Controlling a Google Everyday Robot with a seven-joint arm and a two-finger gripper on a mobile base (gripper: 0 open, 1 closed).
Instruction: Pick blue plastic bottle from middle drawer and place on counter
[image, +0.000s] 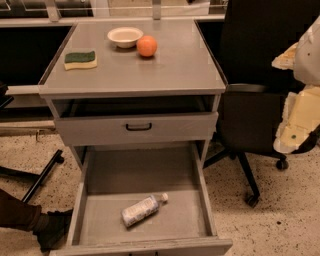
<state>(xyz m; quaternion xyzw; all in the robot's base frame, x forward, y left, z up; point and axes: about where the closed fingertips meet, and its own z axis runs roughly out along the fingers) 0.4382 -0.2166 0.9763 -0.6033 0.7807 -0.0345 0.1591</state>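
The blue plastic bottle (142, 210) lies on its side on the floor of the open middle drawer (207, 200), near the front, with its white cap pointing up and to the right. The counter (160, 70) is the flat grey top of the cabinet above it. My gripper (291, 136) is a cream-white shape at the right edge of the view. It is beside the cabinet, well above the height of the counter, well to the right of and above the bottle, and it touches nothing.
On the counter sit a green-and-yellow sponge (80, 60), a white bowl (125, 36) and an orange fruit (147, 46). The upper drawer front with its black handle (138, 127) overhangs the drawer's back. A black office chair (250, 100) stands to the right, and a person's shoe (50, 227) is at lower left.
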